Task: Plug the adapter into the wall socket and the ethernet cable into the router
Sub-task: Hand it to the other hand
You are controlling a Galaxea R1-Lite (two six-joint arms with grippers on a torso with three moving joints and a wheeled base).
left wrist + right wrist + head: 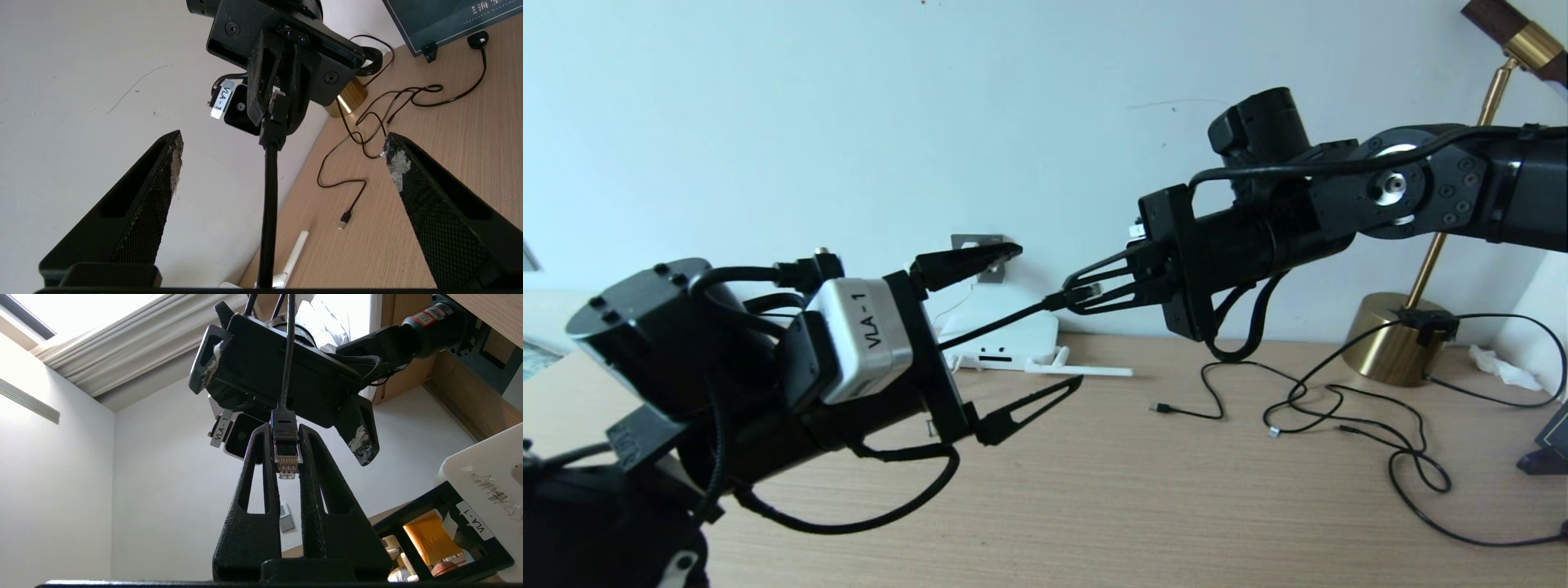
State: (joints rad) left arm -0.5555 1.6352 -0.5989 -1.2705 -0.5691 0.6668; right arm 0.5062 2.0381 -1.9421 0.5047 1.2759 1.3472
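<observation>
**Right gripper holds the cable plug in mid-air above the desk**

The desk (1176, 506) runs along the wall. The right arm reaches in level from the right, its gripper (1086, 296) pointing left, jaws closed narrowly on the clear plug of the ethernet cable (996, 327). The left arm slants up from the lower left; its gripper (1045, 318) faces the other, jaws spread wide, with the cable passing between them untouched. The router (1013, 339) lies flat against the wall, partly hidden behind the left gripper. The wall socket (988, 257) is mostly covered by the upper left finger. Thin black cables (1339, 408) sprawl near a brass lamp base (1388, 339). The adapter cannot be made out.
</observation>
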